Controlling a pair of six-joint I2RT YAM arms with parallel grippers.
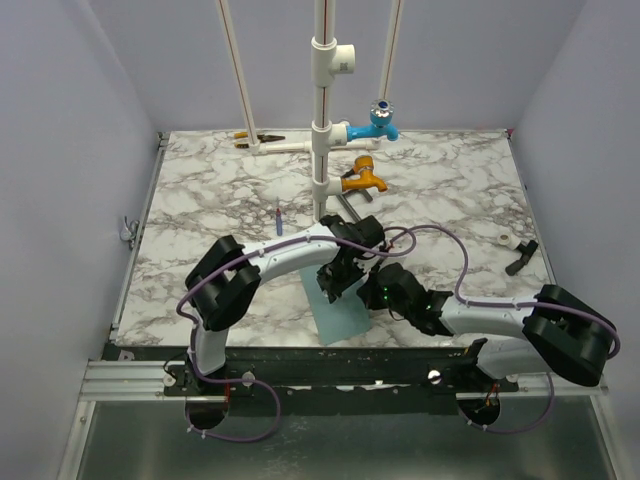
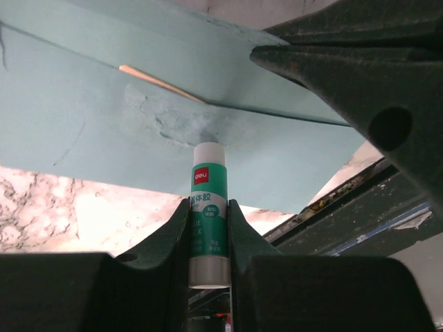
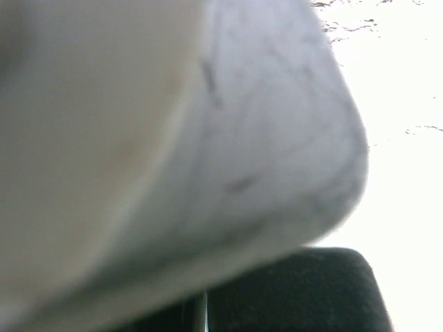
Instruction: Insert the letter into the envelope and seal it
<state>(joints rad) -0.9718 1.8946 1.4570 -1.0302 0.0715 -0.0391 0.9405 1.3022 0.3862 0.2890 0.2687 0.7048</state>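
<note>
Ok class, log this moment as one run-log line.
left tool: shut on glue stick, tip at envelope | right tool: shut on envelope flap edge | letter: tan edge showing at envelope fold

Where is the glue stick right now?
In the left wrist view, the glue stick is clamped upright in the left gripper, its white tip against the teal envelope.

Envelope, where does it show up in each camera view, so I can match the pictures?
Top external: envelope at centre front of the marble table.
Left wrist: fills the upper half, behind the glue stick held by the left gripper.
Right wrist: only a blurred pale sheet; cannot tell.
Shared landmark: the marble table.
</note>
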